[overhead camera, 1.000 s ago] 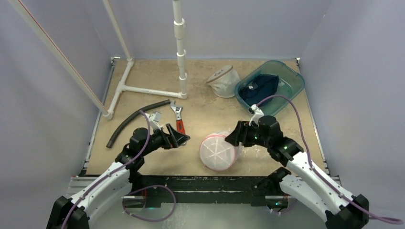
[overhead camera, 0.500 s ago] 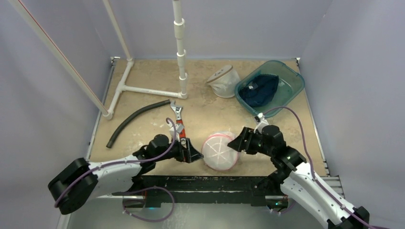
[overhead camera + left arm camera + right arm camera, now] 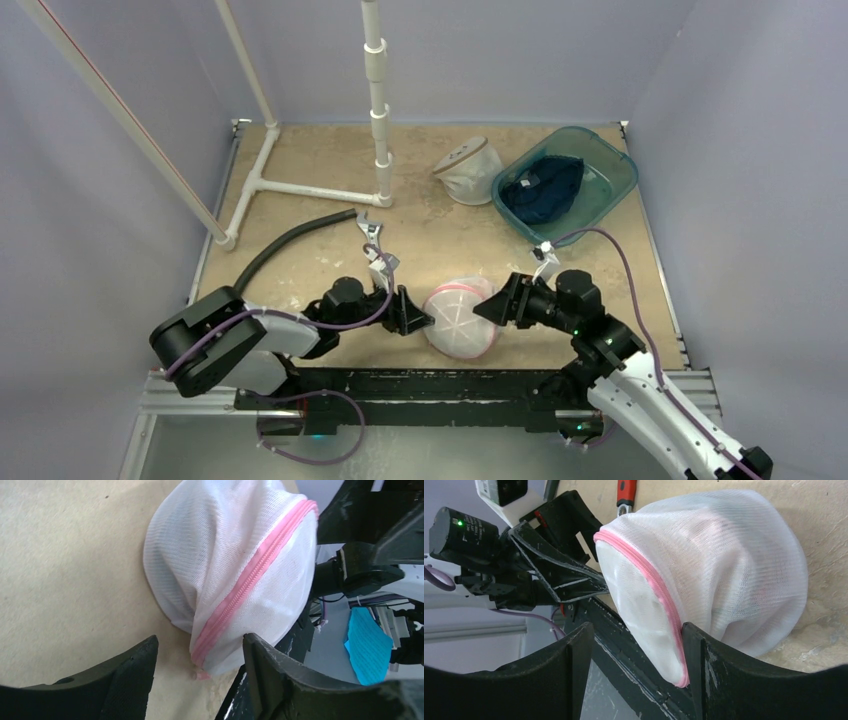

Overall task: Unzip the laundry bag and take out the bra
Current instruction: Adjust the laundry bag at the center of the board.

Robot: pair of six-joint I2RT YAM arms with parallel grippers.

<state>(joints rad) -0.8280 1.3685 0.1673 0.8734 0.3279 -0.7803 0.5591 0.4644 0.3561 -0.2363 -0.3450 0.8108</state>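
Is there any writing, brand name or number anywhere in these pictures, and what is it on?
None can be read.
The tan patch on the far white bag may be a label, but it is too small to tell.
The laundry bag, wrench and tub show no writing.

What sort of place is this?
Probably a robot test booth: plain walls boxing in a table, with mismatched props, a mesh laundry bag, a wrench and a white pipe frame.
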